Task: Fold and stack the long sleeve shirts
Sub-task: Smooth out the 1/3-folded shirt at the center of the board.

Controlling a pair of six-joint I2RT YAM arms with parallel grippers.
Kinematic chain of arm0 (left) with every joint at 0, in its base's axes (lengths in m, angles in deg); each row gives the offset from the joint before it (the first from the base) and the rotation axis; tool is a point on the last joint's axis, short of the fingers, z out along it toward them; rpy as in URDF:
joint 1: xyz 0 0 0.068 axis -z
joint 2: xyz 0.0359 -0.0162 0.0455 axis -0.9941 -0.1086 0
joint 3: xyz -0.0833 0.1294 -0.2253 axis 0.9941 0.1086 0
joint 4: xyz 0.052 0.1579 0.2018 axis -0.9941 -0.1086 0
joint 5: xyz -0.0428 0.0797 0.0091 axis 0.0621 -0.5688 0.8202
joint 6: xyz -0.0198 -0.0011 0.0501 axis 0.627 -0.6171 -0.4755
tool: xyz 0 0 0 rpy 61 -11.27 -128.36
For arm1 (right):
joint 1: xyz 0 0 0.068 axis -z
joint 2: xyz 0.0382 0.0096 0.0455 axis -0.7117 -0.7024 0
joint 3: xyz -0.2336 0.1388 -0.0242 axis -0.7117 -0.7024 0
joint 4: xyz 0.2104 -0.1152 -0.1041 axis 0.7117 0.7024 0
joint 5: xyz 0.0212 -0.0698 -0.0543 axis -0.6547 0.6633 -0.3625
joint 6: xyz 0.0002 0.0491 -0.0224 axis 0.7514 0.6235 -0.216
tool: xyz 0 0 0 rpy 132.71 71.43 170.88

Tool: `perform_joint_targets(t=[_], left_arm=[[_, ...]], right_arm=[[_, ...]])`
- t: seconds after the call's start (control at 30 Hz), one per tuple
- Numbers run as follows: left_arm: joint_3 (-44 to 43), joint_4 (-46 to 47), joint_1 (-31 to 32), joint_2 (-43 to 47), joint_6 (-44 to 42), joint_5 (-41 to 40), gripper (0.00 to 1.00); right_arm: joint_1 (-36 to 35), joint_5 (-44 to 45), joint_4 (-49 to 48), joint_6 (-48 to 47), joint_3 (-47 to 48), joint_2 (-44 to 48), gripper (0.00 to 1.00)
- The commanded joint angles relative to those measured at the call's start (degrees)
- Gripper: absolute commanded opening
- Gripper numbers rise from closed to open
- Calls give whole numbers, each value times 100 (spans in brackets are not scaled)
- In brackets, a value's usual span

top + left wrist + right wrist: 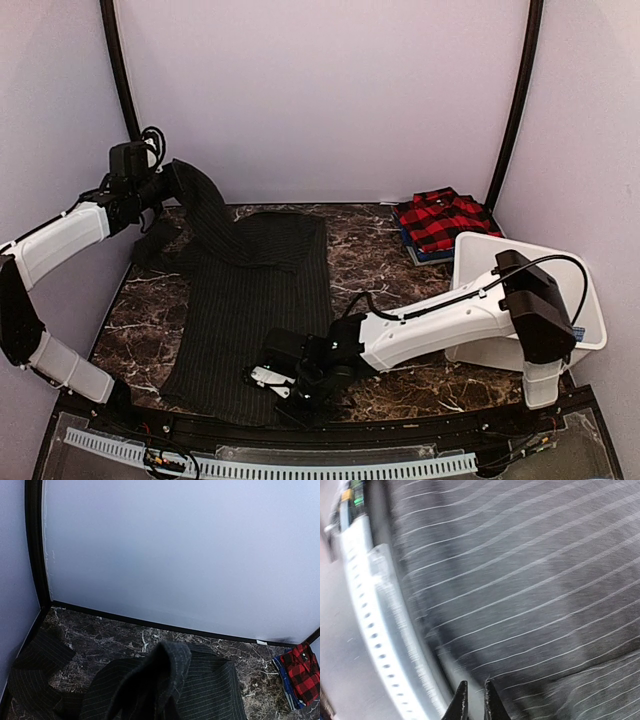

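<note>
The dark charcoal pinstripe shirt (250,300) lies spread on the marble table. My left gripper (165,186) is at the back left, shut on a part of the shirt and holding it lifted. In the left wrist view the raised cloth (167,672) hides the fingers. My right gripper (266,378) is low over the shirt's near hem. In the right wrist view its fingertips (461,701) are almost together at the hem edge of the pinstripe cloth (530,580), with no cloth seen between them. The red-and-black plaid shirt (442,218) lies folded at the back right and also shows in the left wrist view (305,672).
A white plastic bin (560,290) leans at the right, behind my right arm. The plaid shirt rests on a blue folded item (420,255). A pale perforated rail (300,466) runs along the table's near edge. Walls close in the back and sides.
</note>
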Motion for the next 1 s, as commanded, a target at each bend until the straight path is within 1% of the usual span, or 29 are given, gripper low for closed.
perform_joint_targets(t=[0.0,0.1,0.23,0.3,0.4,0.5,0.67,0.8,0.83,0.9,0.97], left_arm=[[113,210,-28,14,92,74,0],[111,205,-28,59,97,96,0],[96,211,-28,176,75,129,0],[75,199,-28,212,59,162,0],[67,213,-28,245,53,284,0],[86,220,-28,272,69,344,0],[87,204,-28,283,71,427,0],[101,201,-26,335,102,628,0],[97,202,-21,350,113,846,0],[105,164,-20,366,187,1036,0],[117,82,-13,405,301,1211,0]], right_arm=[[-126,-387,-103,-142,-48,356,10],[-58,-68,-50,-44,55,487,10],[123,571,-42,118,76,812,12],[352,992,-92,295,-102,983,14],[677,1201,-202,507,-452,1115,14],[711,1613,-209,430,-653,992,15],[691,1481,-405,417,-936,851,19],[543,1303,-600,351,-1259,1043,21],[511,1269,-692,333,-1363,1092,22],[449,875,-803,316,-1500,1104,23],[400,748,-852,317,-1557,1041,23]])
